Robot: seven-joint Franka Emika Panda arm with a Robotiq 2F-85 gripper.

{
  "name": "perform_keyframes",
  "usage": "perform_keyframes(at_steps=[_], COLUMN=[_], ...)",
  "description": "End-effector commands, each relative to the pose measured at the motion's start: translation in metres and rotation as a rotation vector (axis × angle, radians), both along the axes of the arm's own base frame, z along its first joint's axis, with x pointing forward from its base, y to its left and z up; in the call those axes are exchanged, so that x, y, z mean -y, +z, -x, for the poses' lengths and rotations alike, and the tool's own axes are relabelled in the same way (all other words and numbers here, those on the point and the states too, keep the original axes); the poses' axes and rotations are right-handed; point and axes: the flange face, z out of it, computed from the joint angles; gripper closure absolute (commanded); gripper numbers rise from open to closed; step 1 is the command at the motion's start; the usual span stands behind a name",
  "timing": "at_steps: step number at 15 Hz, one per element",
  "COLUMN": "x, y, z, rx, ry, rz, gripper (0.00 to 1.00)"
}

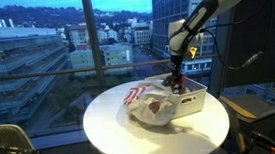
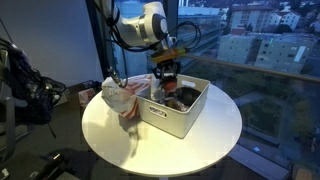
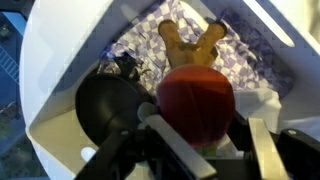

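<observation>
Hung over white rectangular plastic bin point(image 2: 178, 122) on right of round white bench point(image 2: 110, 135), pincer point(image 3: 197, 140) spread loosely astride round red ball point(image 3: 195, 100) lying beside black bowl point(image 3: 105, 105), kept from rolling by bin walls.

We get the round desk point(image 1: 112, 129) from mid-distance in both exterior views, facing the windows point(image 1: 34, 46) from differing sides; both share the white bin point(image 2: 165, 120). Wrist view looks down into it, close.

You get cool dusk light from the windows point(image 1: 103, 30) behind the gripper point(image 1: 177, 79); the table point(image 1: 112, 129) beneath it glows pale, its surroundings dark. Your wrist view is soft, blurriest closest to the gripper.
</observation>
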Motion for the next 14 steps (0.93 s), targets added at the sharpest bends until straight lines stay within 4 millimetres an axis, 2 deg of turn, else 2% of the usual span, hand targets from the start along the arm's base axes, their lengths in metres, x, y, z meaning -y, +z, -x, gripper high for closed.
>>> perform_keyframes(at_steps=[1,2,8,14], x=[-0.022,-0.028,-0.067,-0.078], y=[0.048,0.057,0.106,0.114], z=[0.012,0.013,0.029,0.035], rx=[-0.016,-0.027,-0.089,-0.122], ry=[0.015,0.01,0.045,0.051], rz=[-0.052,-0.049,-0.059,-0.054], gripper=[0.05,0.0,0.0,0.0])
